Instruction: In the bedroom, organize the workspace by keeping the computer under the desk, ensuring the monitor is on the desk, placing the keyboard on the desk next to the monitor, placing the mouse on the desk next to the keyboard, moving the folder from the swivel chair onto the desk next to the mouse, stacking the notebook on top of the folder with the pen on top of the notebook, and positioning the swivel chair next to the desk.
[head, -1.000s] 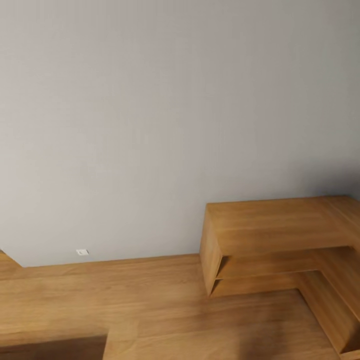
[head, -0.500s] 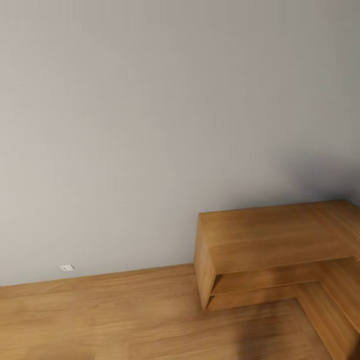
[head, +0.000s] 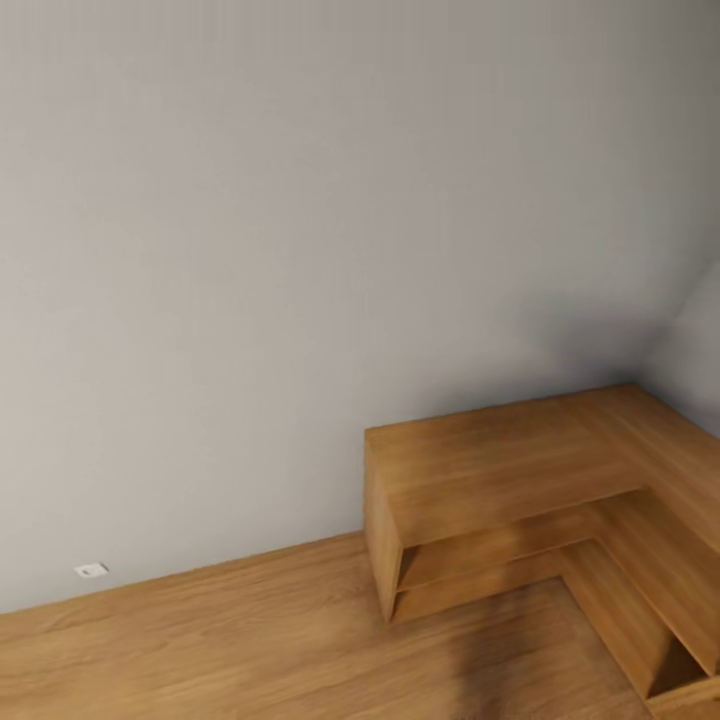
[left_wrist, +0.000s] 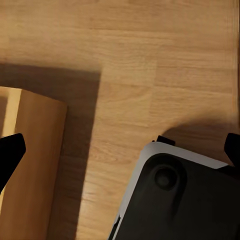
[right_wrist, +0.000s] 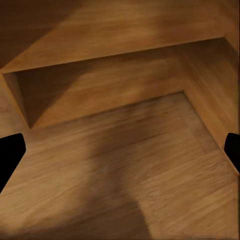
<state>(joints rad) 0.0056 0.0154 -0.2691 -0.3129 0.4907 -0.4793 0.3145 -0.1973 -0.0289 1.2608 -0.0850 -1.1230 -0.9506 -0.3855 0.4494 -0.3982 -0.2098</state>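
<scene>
The desk, the swivel chair and the other things of the task are out of view. My left gripper (left_wrist: 120, 152) hangs open over the wooden floor (left_wrist: 150, 75), its black fingertips (left_wrist: 10, 155) far apart with nothing between them. My right gripper (right_wrist: 120, 152) is open too, empty, and points at the floor in front of a low wooden shelf unit (right_wrist: 115, 45).
A low L-shaped light wooden shelf unit (head: 520, 470) stands in the room's corner against the grey wall (head: 300, 250). A small white outlet (head: 91, 570) sits low on the wall. My dark base (left_wrist: 185, 200) is close to a wooden panel (left_wrist: 30, 170).
The head view has swung to the right: the shelf unit and the wall outlet have slid left in the picture, and the room's corner has come into view.
</scene>
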